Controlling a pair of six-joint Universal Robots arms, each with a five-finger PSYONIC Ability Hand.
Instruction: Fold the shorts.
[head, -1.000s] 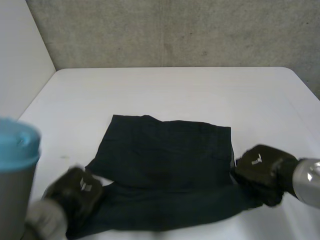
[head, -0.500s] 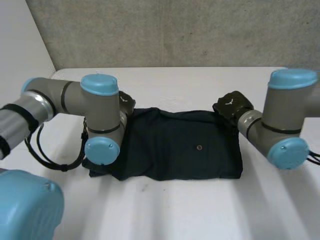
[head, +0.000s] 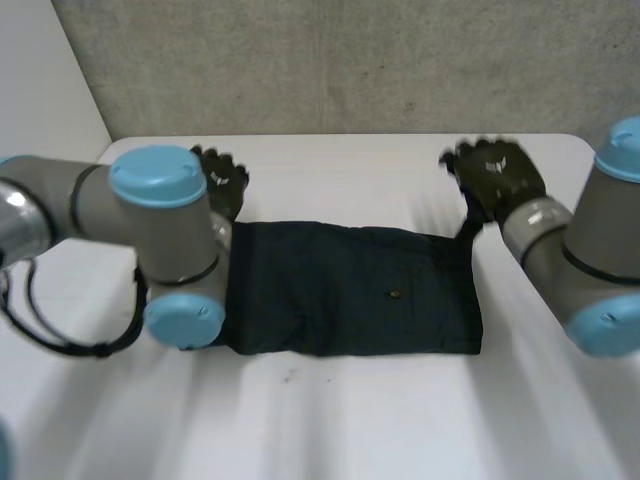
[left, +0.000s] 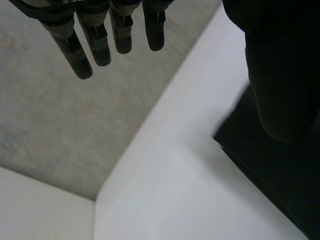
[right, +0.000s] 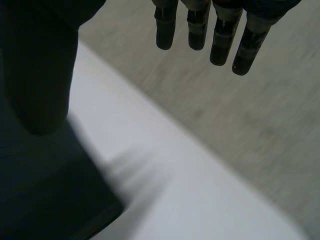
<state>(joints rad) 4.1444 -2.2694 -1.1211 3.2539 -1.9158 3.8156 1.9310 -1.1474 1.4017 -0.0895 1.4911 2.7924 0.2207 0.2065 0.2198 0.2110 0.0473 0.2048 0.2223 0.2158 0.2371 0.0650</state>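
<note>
The dark shorts (head: 350, 290) lie folded in a flat rectangle in the middle of the white table (head: 350, 420). My left hand (head: 220, 180) hovers just beyond the shorts' far left corner, fingers (left: 100, 40) straight and holding nothing. My right hand (head: 497, 175) hangs above the far right corner, fingers (right: 200, 25) also straight and empty. In each wrist view a corner of the shorts (left: 270, 175) (right: 45, 190) lies on the table below the thumb, apart from the fingers.
A grey wall (head: 350, 60) rises behind the table's far edge, with a white panel (head: 40, 90) at the left. My left arm's elbow (head: 180, 310) covers the shorts' left end. Bare table surrounds the cloth.
Both hands carried the near edge of the shorts over to the far edge, then let go; they have lifted off the far corners and their fingers have straightened.
</note>
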